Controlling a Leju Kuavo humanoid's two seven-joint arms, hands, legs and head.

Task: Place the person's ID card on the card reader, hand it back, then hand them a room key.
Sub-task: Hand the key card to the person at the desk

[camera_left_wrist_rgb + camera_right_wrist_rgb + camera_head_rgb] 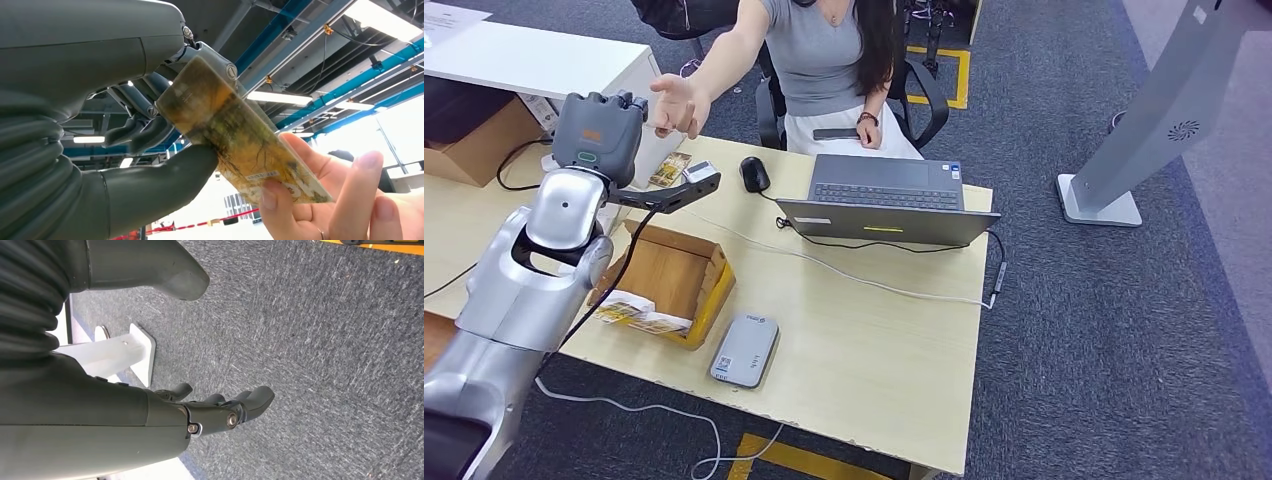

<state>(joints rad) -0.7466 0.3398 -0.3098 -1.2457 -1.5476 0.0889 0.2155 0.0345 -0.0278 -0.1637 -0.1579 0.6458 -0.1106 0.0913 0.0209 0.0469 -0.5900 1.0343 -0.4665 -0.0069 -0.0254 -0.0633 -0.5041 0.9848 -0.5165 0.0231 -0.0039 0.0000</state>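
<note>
Grey thumb and dark fingers [145, 130] of the left hand [599, 125] pinched a yellow-green card [235, 135] at one end, raised above the far edge of the bench [864, 340]. At the card's other end a person's hand [320, 200] touched it, a fingertip on its face and thumb behind. Seen from the head, that person's hand [679, 105] reached in just beside the left hand. On the bench lay a grey reader [745, 350], near a cardboard box [669, 275], with a laptop [884, 200] and mouse [754, 173] further off. Over the carpet [325, 340] the right hand [220, 410] hung with fingers loosely curved and apart, holding nothing.
</note>
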